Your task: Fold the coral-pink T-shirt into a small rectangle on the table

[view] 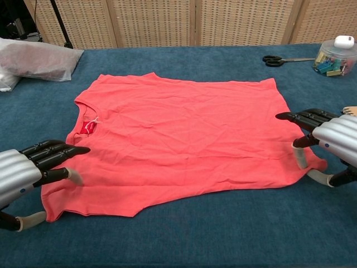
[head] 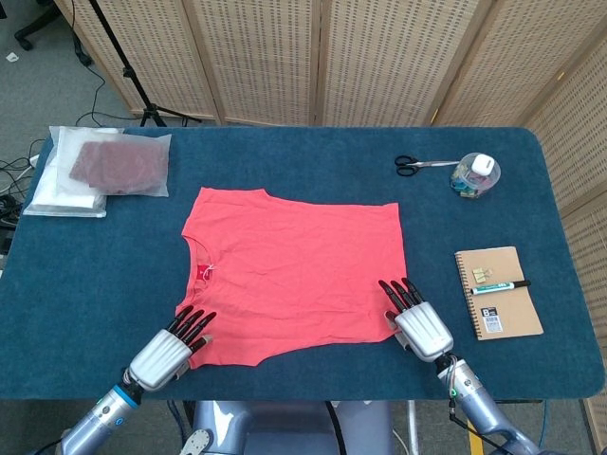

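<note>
The coral-pink T-shirt (head: 294, 270) lies spread flat on the blue table (head: 285, 152), with its collar and red label to the left. My left hand (head: 169, 353) is at the shirt's near left corner. In the chest view its fingers (view: 56, 152) reach out over the cloth edge and its thumb sits low by the corner, gripping nothing. My right hand (head: 417, 322) is at the near right corner. There its fingers (view: 304, 118) stretch over the hem of the shirt (view: 178, 145), the thumb closes from below, and the shirt's corner is pinched.
A clear bag holding dark red cloth (head: 109, 171) lies at the far left. Black scissors (head: 417, 165) and a clear tub of clips (head: 476, 174) sit at the far right. A brown notebook with a pen (head: 498, 292) lies right of my right hand. Wicker screens stand behind the table.
</note>
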Controlling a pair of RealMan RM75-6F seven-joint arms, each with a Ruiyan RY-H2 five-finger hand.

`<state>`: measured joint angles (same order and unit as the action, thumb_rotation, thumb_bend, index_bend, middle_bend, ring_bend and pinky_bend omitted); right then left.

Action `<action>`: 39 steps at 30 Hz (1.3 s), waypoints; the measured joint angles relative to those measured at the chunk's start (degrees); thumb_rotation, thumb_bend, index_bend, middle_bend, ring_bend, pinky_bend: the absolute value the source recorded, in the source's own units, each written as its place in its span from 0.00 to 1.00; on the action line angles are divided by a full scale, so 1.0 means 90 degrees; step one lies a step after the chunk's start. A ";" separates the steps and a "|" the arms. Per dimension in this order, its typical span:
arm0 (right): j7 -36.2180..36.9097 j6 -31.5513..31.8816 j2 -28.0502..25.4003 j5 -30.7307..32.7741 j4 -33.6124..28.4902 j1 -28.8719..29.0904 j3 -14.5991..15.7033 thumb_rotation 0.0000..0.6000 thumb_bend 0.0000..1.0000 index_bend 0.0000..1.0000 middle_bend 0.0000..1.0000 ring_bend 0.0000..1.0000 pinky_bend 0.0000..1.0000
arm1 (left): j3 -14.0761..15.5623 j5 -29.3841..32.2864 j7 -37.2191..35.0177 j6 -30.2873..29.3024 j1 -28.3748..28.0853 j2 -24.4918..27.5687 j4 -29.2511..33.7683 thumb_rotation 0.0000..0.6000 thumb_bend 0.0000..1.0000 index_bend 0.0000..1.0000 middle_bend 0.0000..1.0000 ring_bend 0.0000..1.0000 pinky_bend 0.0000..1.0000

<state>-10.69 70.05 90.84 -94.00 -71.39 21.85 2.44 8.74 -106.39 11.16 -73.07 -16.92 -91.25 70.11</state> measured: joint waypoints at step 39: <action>0.0657 0.0535 -0.0492 -0.0781 -0.0428 0.0042 0.0347 1.00 0.47 0.62 0.03 0.00 0.00 | 0.0289 -0.0111 -0.0743 -0.0599 -0.0073 0.0172 0.0115 1.00 0.57 0.69 0.00 0.00 0.00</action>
<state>-4.78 74.86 86.42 -101.03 -75.24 22.23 5.57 11.35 -107.38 4.47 -78.47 -17.58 -89.70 71.15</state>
